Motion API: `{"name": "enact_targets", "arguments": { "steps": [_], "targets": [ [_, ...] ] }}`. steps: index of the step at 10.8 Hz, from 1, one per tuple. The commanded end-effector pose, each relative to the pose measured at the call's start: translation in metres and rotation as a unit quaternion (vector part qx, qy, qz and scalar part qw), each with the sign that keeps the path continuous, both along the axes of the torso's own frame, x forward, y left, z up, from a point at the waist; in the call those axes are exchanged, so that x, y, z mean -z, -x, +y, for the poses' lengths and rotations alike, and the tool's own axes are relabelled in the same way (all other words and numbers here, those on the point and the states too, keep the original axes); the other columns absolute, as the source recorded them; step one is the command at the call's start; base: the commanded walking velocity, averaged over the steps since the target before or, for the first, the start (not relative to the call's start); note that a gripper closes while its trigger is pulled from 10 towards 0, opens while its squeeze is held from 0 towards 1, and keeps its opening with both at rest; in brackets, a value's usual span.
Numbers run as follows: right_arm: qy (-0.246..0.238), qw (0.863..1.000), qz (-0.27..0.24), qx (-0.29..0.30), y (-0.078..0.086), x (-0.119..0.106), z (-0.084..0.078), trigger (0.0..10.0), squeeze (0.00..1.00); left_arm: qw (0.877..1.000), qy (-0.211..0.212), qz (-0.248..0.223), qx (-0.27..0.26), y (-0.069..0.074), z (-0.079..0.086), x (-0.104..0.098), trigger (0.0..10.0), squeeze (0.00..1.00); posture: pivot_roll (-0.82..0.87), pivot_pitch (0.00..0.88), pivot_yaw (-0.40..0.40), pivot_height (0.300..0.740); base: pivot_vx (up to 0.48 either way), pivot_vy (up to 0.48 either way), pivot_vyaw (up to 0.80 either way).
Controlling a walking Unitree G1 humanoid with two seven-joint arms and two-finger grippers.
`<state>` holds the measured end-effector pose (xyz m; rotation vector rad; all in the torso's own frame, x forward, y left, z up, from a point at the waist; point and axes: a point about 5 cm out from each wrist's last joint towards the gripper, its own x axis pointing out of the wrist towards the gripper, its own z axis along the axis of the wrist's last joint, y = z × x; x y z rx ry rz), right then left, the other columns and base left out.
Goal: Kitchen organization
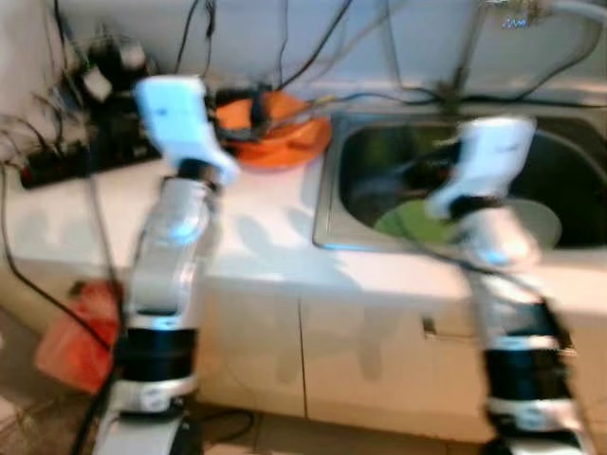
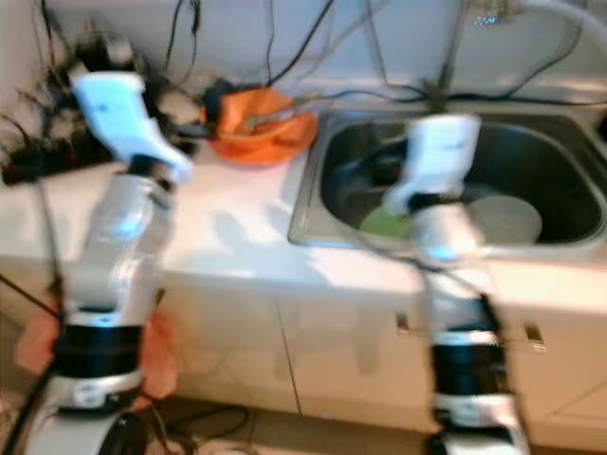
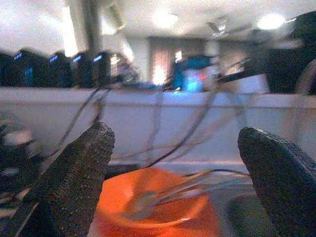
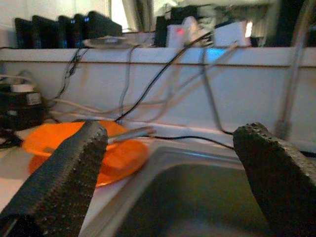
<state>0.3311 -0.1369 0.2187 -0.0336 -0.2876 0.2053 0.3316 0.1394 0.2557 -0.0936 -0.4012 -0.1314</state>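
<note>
Orange bowl with utensils on the white counter at upper centre, just left of the steel sink, green plate in the basin, my left gripper spread wide facing the bowl, my right gripper spread wide over the sink edge, cables along the back wall

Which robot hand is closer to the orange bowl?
The left. The left gripper is raised over the counter right beside the orange bowl, fingers wide open toward it. The right gripper, also open, is over the sink, farther from the bowl.
</note>
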Motion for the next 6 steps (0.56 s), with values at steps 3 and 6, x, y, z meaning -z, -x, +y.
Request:
{"name": "enact_targets", "arguments": {
  "steps": [3,6],
  "targets": [
    [0.005,1.000,-0.004,0.018,-0.0007,-0.0033,-0.0108,10.0,0.00,1.000,-0.004,0.001,0.011,-0.0001,-0.0075,-0.0020,10.0,0.00,0.13,0.038,0.070,0.740,0.442,0.000,0.00],
    [0.006,1.000,-0.002,0.016,-0.0001,-0.0022,-0.0100,10.0,0.00,1.000,0.002,0.003,0.010,0.0003,-0.0078,-0.0016,10.0,0.00,0.14,0.043,0.068,0.740,0.295,0.000,0.00]
  ]
}}
